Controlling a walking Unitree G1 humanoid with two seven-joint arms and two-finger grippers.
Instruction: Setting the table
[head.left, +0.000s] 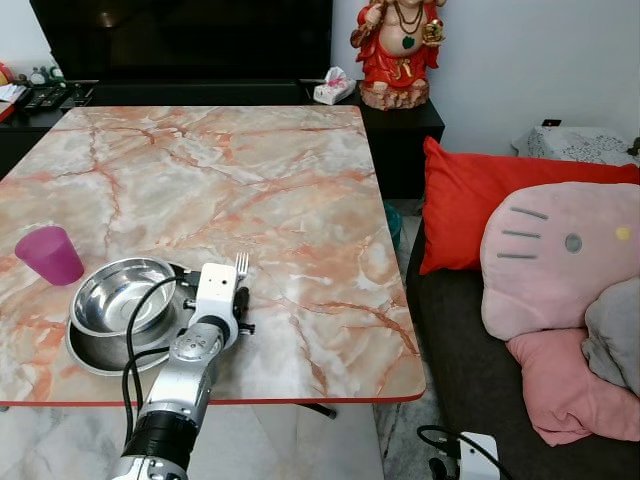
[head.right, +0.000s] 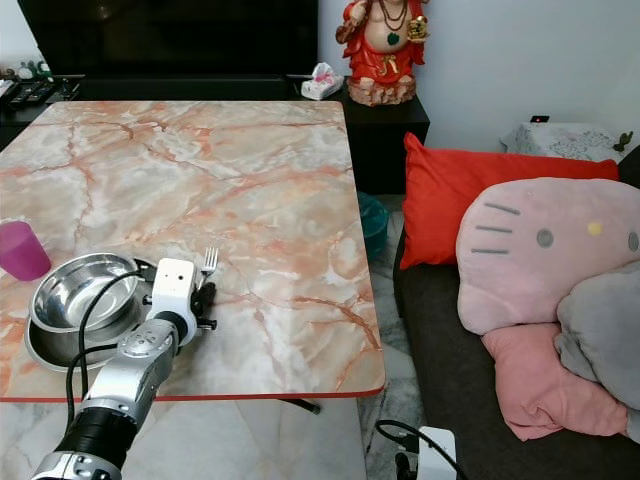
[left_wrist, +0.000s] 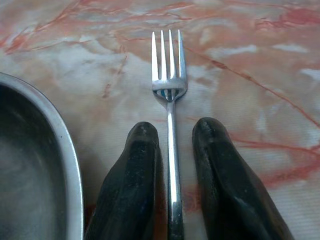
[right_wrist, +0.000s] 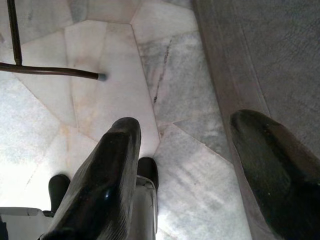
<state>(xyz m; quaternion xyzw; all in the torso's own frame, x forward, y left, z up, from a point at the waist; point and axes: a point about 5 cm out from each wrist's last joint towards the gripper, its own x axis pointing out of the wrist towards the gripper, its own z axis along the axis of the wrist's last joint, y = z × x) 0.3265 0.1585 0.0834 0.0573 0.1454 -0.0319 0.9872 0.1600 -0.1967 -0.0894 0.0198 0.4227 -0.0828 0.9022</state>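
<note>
Nearest the robot, the left gripper (left_wrist: 172, 150) rests low on the near part of the pink-and-white marbled table (head.left: 260, 190), its two black fingers (left_wrist: 132, 165) set narrowly either side of the handle of the slim silver metal fork (left_wrist: 169, 85). The gap is slight and the handle runs between the pads, but whether they pinch it or merely flank it I cannot tell. The fork lies flat on the marble, tines pointing away from the robot, just beside the shallow steel bowl (head.left: 118, 295) that sits on a round grey metal plate (head.left: 100, 355). The right gripper (right_wrist: 185, 165) hangs idle with its fingers wide apart over the pale stone floor tiles (right_wrist: 110, 65).

A little farther along the robot's left edge stands the small magenta plastic cup (head.left: 48, 254), near the bowl but apart from it. Beyond stretches bare marble up to the dark television cabinet (head.left: 400, 130) bearing a red-robed figurine (head.left: 398, 50); a red cushion (head.left: 480, 210) and a pink cat-face pillow (head.left: 560, 260) lie on the sofa to the right.

The place setting looks nearly done. The risk, I judge, lies in the withdrawal: a finger dragging the handle could skew the fork or knock it against the plate, and the arm's black cable (head.left: 140, 320) draped over the bowl might nudge it
</note>
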